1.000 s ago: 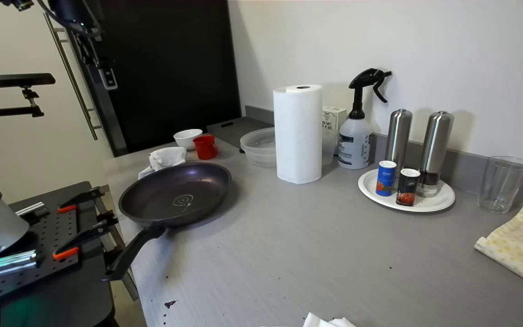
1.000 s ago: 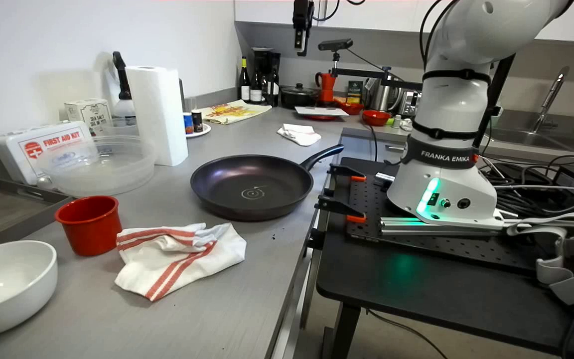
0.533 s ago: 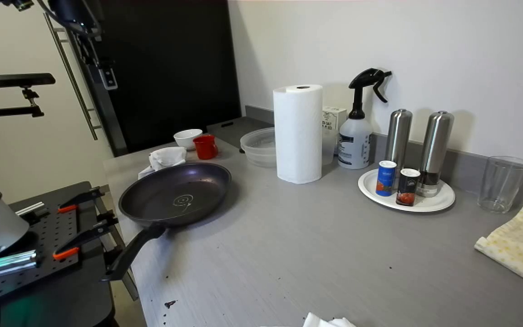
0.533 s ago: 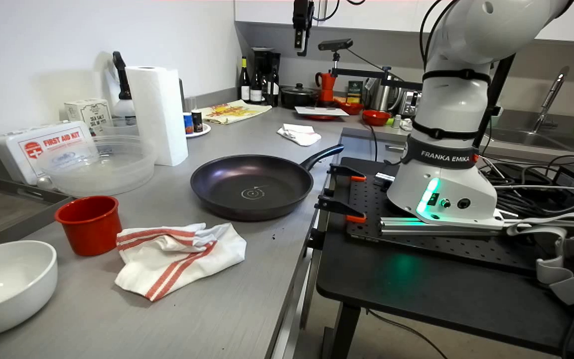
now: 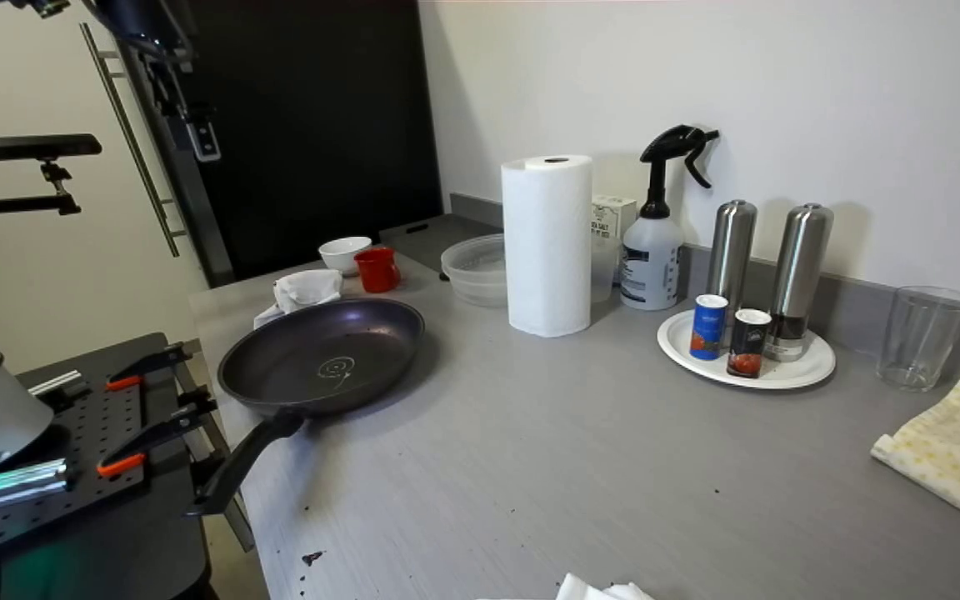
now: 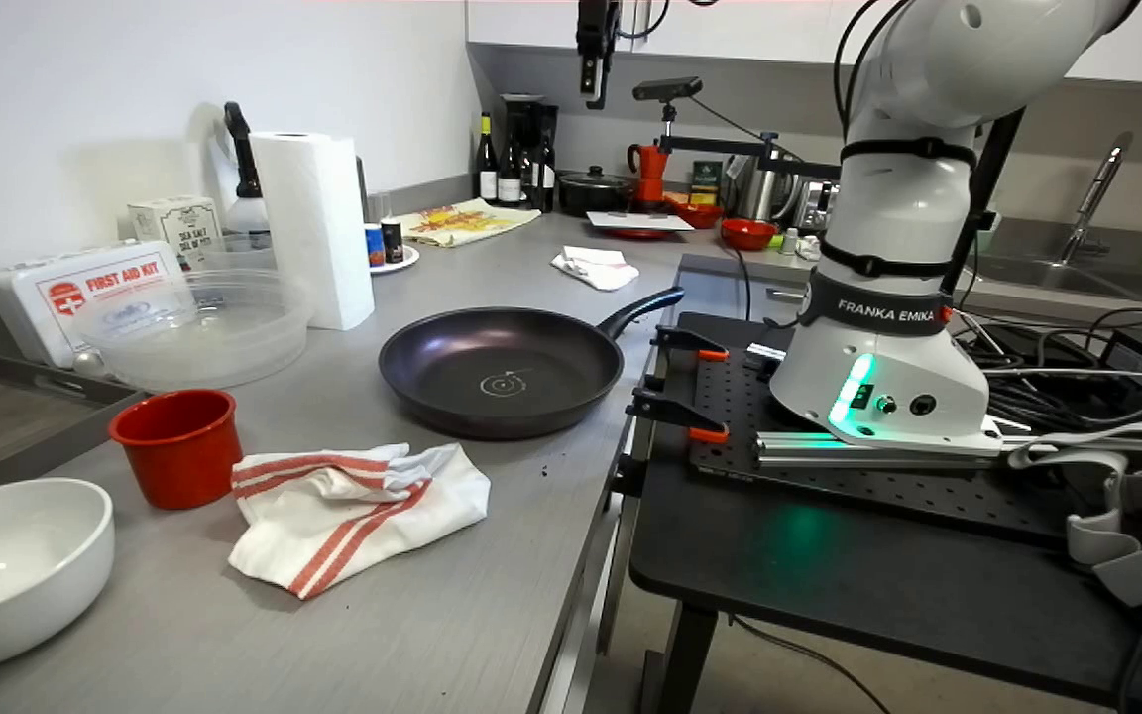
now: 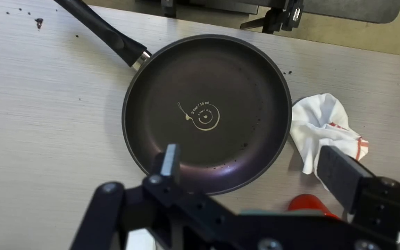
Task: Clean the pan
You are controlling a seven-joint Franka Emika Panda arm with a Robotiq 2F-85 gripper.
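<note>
The pan is a round black frying pan on the grey counter, in both exterior views (image 5: pixel 338 346) (image 6: pixel 502 347) and the wrist view (image 7: pixel 214 76). Its handle (image 7: pixel 109 34) reaches over the counter edge. Small dark crumbs (image 7: pixel 244 144) lie inside it, on the side near the cloth. A crumpled white cloth with red stripes (image 7: pixel 325 128) lies beside the pan; it also shows in both exterior views (image 5: pixel 307 290) (image 6: pixel 363 516). My gripper (image 7: pixel 252 152) is open and empty, high above the counter; it also shows in both exterior views (image 5: pixel 203 142) (image 6: pixel 593 84).
A red cup (image 6: pixel 179 451), a white bowl (image 6: pixel 26 565) and a clear plastic container (image 6: pixel 204 337) stand near the cloth. A paper towel roll (image 5: pixel 548 250) and a spray bottle (image 5: pixel 651 258) stand toward the wall. A white plate (image 5: pixel 672 354) holds shakers.
The gripper has shifted slightly, a little to the right in an exterior view and a little left and up in an exterior view. The pan and cloth have not moved.
</note>
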